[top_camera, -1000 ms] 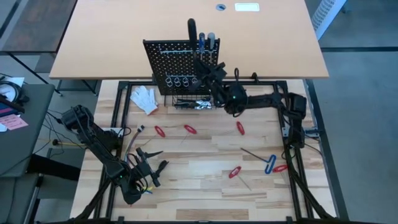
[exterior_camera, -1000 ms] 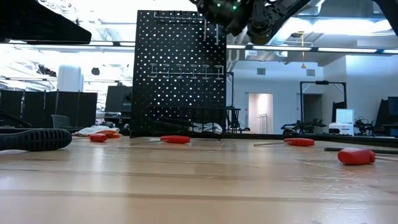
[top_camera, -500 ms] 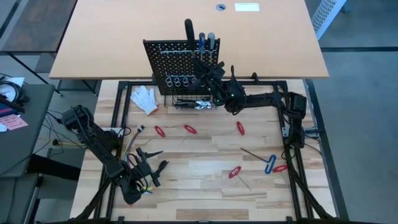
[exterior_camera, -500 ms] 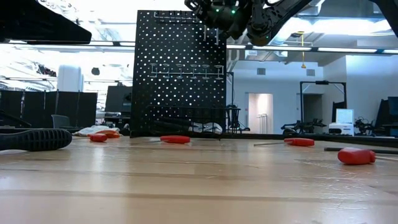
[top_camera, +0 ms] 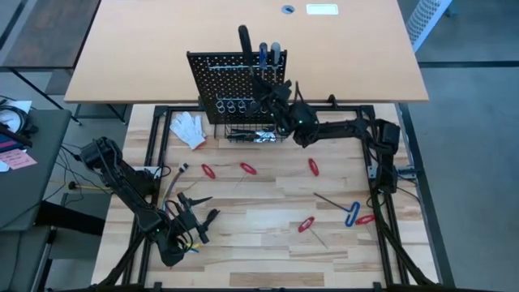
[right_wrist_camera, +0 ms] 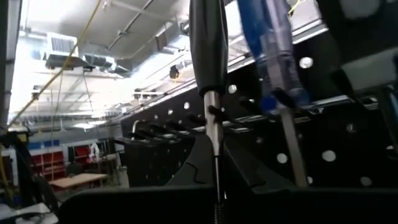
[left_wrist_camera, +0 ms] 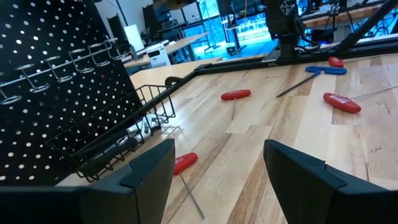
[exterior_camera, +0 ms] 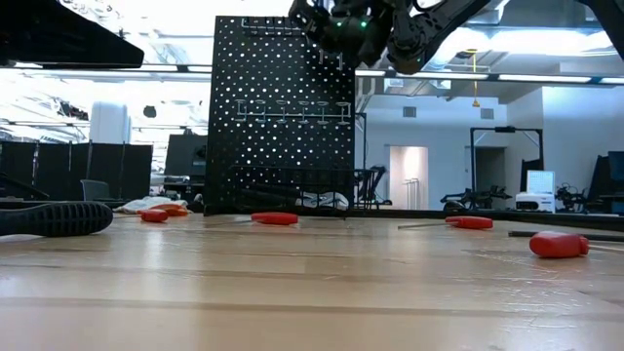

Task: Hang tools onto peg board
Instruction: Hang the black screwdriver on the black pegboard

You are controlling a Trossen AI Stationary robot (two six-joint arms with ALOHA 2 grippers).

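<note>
The black peg board (top_camera: 233, 85) stands upright at the table's far edge, with a row of metal rings (top_camera: 235, 105) and a wire basket (top_camera: 250, 135). A blue-handled and a grey-handled screwdriver hang at its top. My right gripper (top_camera: 272, 91), high at the board's top edge, is shut on a black-handled screwdriver (top_camera: 244, 36). It also shows in the low view (exterior_camera: 336, 21). Red-handled tools (top_camera: 247, 168) and a blue T-shaped hex key (top_camera: 352, 212) lie on the table. My left gripper (top_camera: 193, 217) is open and empty near the table's near left corner. My right gripper pinches the black-handled screwdriver's metal shaft (right_wrist_camera: 216, 163) between its two fingers, a little below the handle (right_wrist_camera: 208, 43). The fingers reach level from the table's right and lie across the shaft. The screwdriver stands upright, handle up, lifted clear of the table beside a hanging blue screwdriver (right_wrist_camera: 267, 50).
A white glove (top_camera: 188, 128) lies left of the basket. A bundle of coloured wires (top_camera: 183, 169) lies near the left arm. Red tools lie spread across the middle (top_camera: 313, 166) and near right (top_camera: 306, 224) of the table. A large tan tabletop (top_camera: 243, 24) stands behind the board.
My right gripper has come down a little at the peg board's top, carrying the black-handled screwdriver upright with it.
</note>
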